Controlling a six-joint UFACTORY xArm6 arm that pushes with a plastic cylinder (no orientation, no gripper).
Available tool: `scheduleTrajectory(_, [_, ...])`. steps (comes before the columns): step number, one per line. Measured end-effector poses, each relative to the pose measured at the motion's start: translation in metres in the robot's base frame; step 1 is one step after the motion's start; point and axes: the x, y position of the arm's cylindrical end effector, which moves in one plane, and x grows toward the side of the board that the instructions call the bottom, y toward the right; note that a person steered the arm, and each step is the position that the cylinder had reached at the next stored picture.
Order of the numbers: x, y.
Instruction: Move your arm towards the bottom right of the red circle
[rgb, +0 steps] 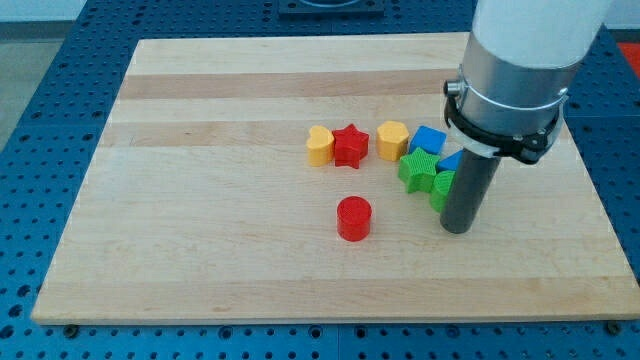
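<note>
Red circle (353, 218) left of my tip (457, 229)

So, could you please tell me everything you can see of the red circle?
The red circle is a short, upright cylinder, plastic by the look of it, flat-topped and glossy red. It stands alone on the wooden board, below the red star, touching no other block. My tip sits apart, toward the view's right.

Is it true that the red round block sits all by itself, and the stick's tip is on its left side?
Not quite. The red circle does sit by itself, but my tip is on its right in the camera view, beside the green blocks.
</note>
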Motion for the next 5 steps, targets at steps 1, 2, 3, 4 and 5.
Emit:
scheduleTrajectory(1, [0.004, 0.000])
scheduleTrajectory(2, [0.011, -0.002])
scheduleTrajectory(3, [0.018, -0.010])
scheduleTrajectory(4, [0.019, -0.027])
scheduleTrajectory(5, [0.019, -0.046])
